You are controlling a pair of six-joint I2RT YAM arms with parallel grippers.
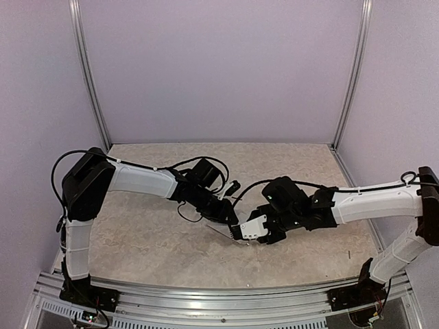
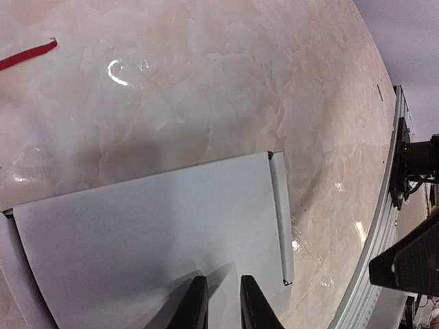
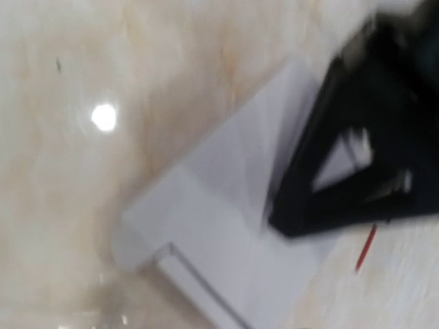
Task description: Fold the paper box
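You've got the paper box (image 2: 151, 233) near-flat on the bench (image 1: 147, 240); only two narrow side flaps look creased, most folds left. Left gripper (image 2: 221, 282) narrowed over it, right gripper (image 1: 255, 230) alongside: can't tell either's grasp.

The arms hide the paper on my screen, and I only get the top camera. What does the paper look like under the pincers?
Observer: The left wrist camera shows the pale grey-white paper box opened out as one broad flat panel, with a narrow flap along each of two opposite sides.
Operator: Is the left pincer on it?
Observer: The left pincer has its two dark fingers close together over the panel's near edge. I cannot tell whether they are pressing on it.
Operator: Is anything else on the table?
Observer: Yes, a thin red strip lies on the beige marbled tabletop, well apart from the card.
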